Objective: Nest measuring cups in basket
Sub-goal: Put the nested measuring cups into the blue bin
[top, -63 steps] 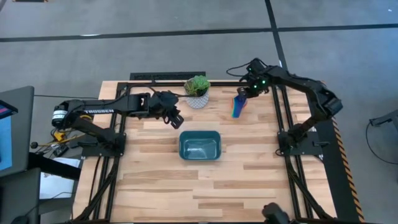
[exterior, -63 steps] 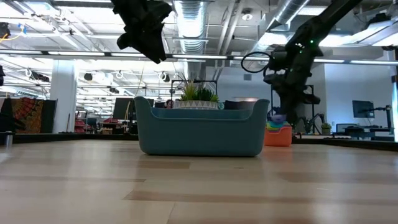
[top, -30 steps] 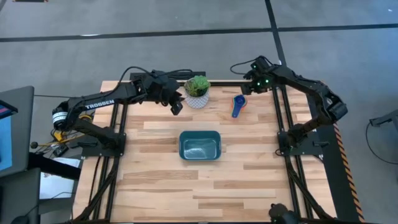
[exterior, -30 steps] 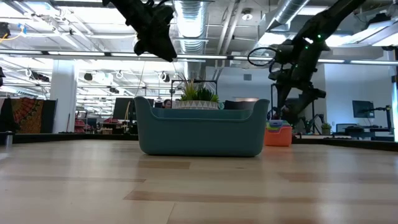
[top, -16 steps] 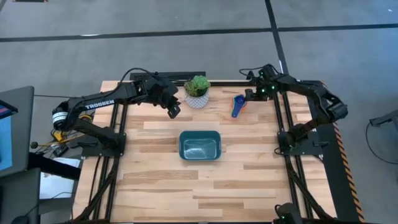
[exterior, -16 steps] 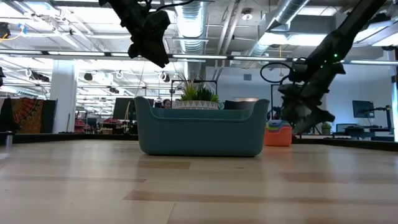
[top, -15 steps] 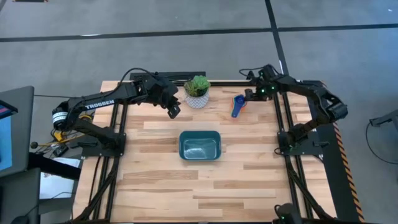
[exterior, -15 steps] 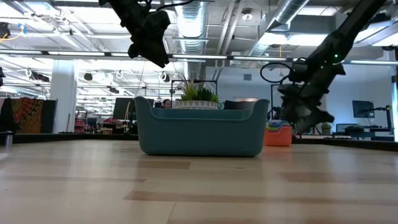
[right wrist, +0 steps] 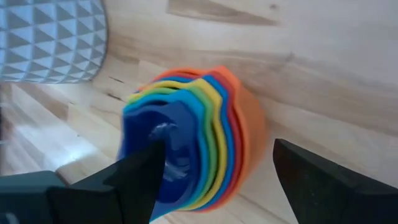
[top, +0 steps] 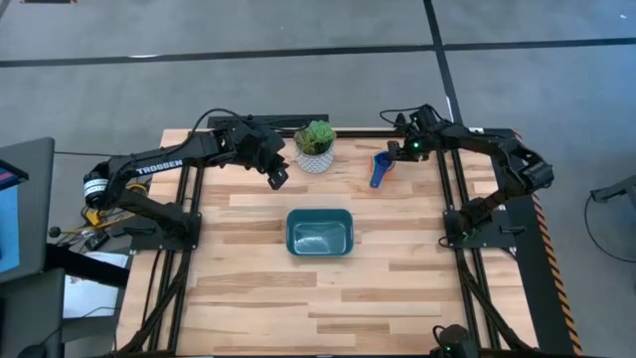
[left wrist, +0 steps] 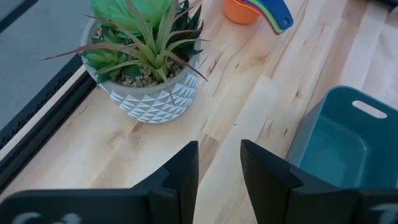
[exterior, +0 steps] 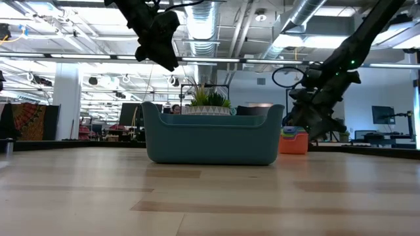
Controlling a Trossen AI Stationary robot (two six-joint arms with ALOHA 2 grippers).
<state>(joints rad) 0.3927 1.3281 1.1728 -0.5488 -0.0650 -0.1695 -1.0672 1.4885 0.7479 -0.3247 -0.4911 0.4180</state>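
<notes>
The measuring cups (right wrist: 186, 152) sit already nested in one rainbow stack on the wood, orange outermost and blue innermost, lying between the spread fingers of the right gripper (right wrist: 214, 171), which hangs just over them with nothing held; that straddling pose looks meant for closing on the whole stack at once. In the high view the stack (top: 381, 167) is just beside the right gripper (top: 405, 149), on its inward side, with the white plant pot (top: 315, 159) further that way. The basket (top: 319, 232) stands empty and well apart from this gripper, toward the middle of the table (top: 397, 288), so the carry has not begun. The left gripper (left wrist: 217, 165) waits in the air on the far side of the pot, its fingers part-way apart around nothing, the pot and a corner of the basket (left wrist: 336, 140) ahead of it. From the low view, whether the right fingers touch the cups is hard to say.
</notes>
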